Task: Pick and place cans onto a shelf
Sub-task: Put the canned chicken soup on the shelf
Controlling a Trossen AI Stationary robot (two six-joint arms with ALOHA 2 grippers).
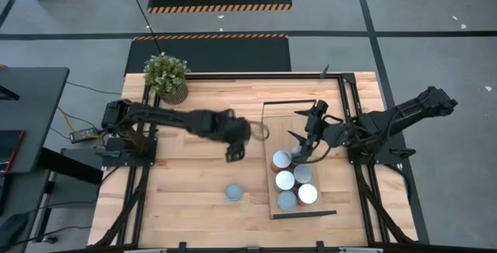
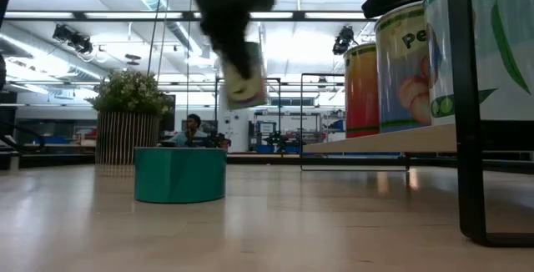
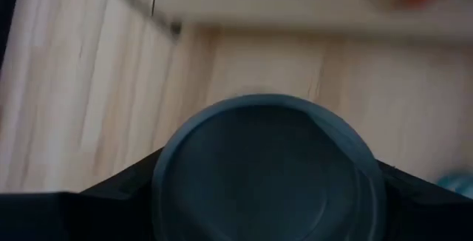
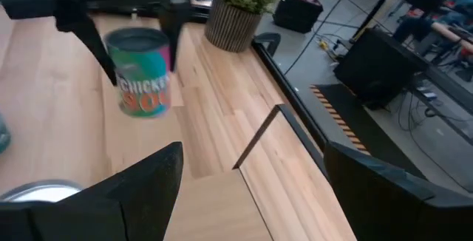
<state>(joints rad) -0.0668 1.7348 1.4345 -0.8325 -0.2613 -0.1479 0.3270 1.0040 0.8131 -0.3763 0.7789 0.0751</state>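
Pale wooden tabletop [image 1: 194, 199] carries a long light-wood shelf with a thin black frame [image 1: 273, 113] toward its right side. The left gripper [image 1: 237, 140] hangs above the table, just beside the shelf's near edge, its fingers [image 3: 111, 197] clamped on a teal can with a red-lettered label [image 4: 140, 71]; the can is lifted clear of the wood and sits between the fingers, its grey-blue round top [image 3: 270, 171] filling the wrist view. The right gripper [image 1: 304, 148] hovers over the shelf with its fingers apart, holding nothing. Six silver-topped cans [image 1: 295, 181] cluster on the shelf near that gripper. One short teal can [image 1: 234, 192] stands alone on the table. A potted green plant [image 1: 167, 77] sits at the far edge.
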